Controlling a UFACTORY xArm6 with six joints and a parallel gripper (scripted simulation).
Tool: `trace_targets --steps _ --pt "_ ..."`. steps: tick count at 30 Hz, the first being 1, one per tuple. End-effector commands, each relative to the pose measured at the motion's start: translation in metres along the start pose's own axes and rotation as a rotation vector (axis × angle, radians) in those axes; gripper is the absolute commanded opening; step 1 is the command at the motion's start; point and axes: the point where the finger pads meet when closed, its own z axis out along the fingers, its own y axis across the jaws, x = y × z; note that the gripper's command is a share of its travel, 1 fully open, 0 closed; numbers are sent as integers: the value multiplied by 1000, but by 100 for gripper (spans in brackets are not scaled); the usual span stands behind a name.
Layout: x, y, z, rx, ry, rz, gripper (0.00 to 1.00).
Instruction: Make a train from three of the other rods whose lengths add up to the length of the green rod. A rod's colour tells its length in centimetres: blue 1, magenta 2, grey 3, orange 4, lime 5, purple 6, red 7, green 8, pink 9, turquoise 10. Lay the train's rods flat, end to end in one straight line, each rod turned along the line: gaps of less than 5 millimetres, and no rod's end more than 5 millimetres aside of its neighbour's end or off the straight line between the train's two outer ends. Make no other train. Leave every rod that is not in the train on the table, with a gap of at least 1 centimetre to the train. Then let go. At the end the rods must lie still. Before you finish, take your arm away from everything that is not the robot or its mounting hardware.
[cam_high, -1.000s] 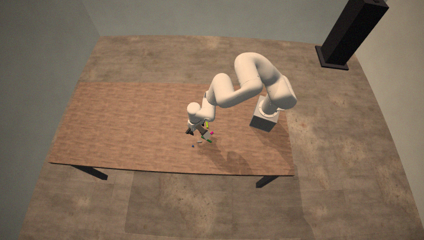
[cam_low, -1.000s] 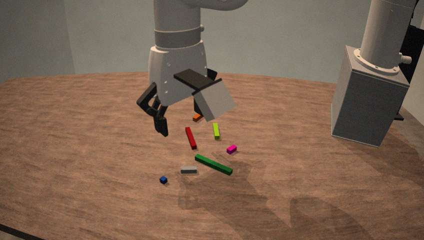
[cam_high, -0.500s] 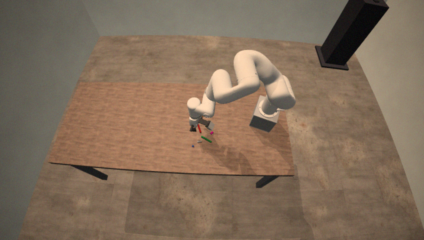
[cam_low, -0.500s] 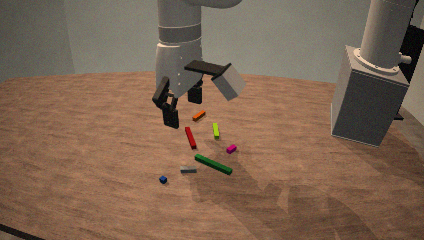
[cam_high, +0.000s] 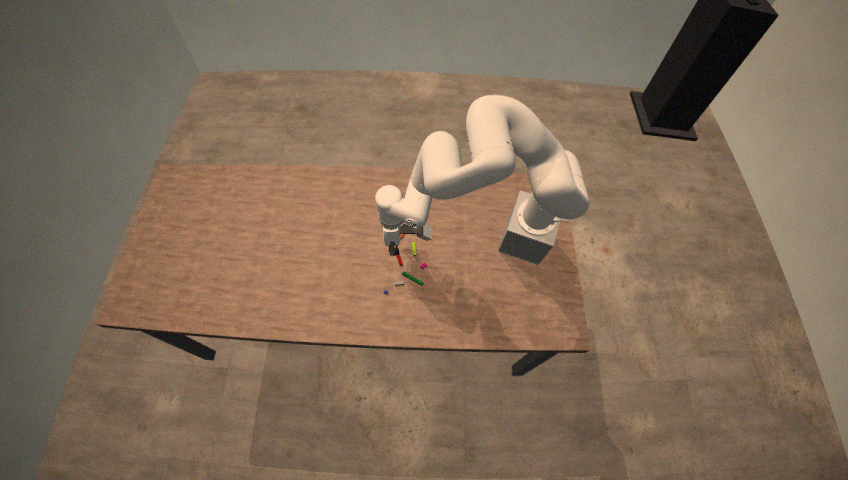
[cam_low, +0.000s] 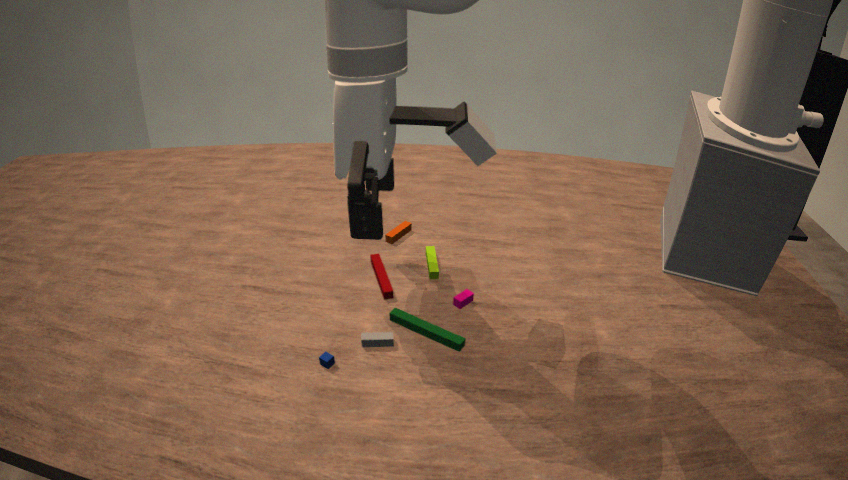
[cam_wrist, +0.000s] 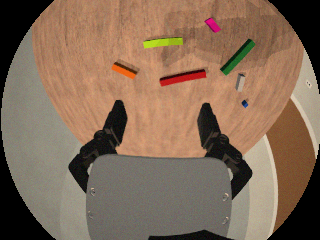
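The wooden table (cam_low: 148, 249) is carrying all the rods. The gripper (cam_wrist: 162, 122) is hanging above it with its fingers spread wide and nothing between them, just beside the orange rod (cam_low: 398, 231). The green rod (cam_low: 426, 328) is lying flat, apart from the others. The red rod (cam_low: 381, 275), lime rod (cam_low: 432, 261), grey rod (cam_low: 377, 339), magenta rod (cam_low: 462, 297) and blue rod (cam_low: 326, 359) are lying scattered, none touching another.

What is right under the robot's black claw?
Beneath the open, empty gripper the wrist view shows bare wooden table. The orange rod and red rod lie just ahead, not under it. Nothing is hidden there.
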Motion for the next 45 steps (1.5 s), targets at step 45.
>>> trace_targets --steps 45 --pt "8 -64 2 -47 -36 -787 100"
